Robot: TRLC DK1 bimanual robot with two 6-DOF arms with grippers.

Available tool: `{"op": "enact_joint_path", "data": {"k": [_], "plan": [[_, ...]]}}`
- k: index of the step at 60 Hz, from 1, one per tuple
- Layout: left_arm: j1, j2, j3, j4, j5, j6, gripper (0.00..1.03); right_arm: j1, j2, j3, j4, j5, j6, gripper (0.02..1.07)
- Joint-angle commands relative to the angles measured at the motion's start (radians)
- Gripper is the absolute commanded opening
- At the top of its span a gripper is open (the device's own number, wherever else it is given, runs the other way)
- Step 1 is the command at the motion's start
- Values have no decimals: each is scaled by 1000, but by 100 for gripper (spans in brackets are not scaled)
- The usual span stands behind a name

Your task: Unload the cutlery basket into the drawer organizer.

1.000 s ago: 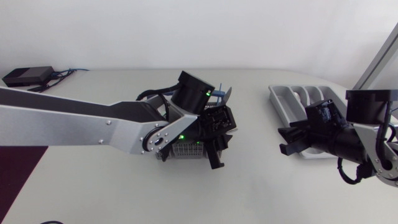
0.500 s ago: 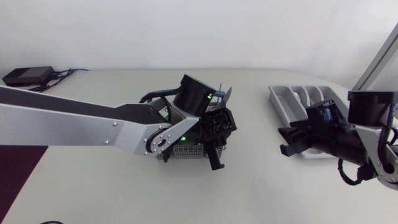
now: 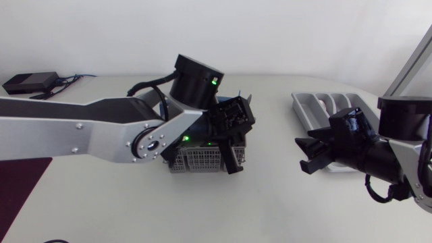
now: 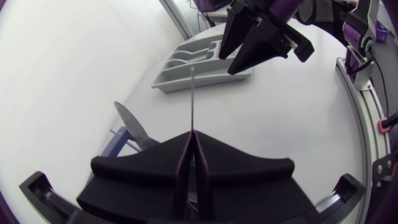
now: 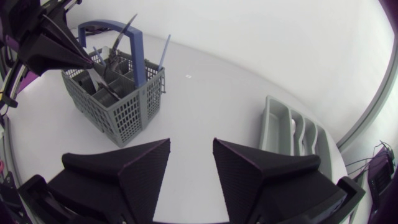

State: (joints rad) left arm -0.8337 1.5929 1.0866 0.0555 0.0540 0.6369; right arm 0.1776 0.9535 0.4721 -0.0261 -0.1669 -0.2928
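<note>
Looking down on a plain white desk (image 3: 270,209), smooth and matte. Left jaws sit right over the grey cutlery basket (image 3: 199,160) with its blue handle (image 5: 138,53). They're pressed together on a thin silver piece of cutlery (image 4: 193,99) that pokes straight out ahead of them, can't tell what kind. Other cutlery (image 5: 164,51) stands in the basket just beside them. Right jaws are apart with nothing between, hanging over bare desk: basket ahead on one side, grey drawer organizer (image 3: 317,106) near on the other. A small black box (image 3: 30,82) sits far behind the left arm.
</note>
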Motion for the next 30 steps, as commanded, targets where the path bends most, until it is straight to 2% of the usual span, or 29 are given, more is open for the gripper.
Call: {"op": "enact_joint_path", "data": {"k": [1,7,10,23,30], "plan": [[-5,-59,-2,-13,0,18,4,22,-25,-35,-11,-22,-5,55],[-10,-102,15,-43,0,15,4,51,-50,-35,-14,-40,-2,55],[-13,-122,21,-57,0,7,4,59,-65,-30,-23,-52,1,59],[-27,-192,39,-105,12,-57,4,76,-82,8,-64,-172,1,59],[-15,-235,59,-131,50,-95,4,76,-87,25,-81,-229,1,59]]}}
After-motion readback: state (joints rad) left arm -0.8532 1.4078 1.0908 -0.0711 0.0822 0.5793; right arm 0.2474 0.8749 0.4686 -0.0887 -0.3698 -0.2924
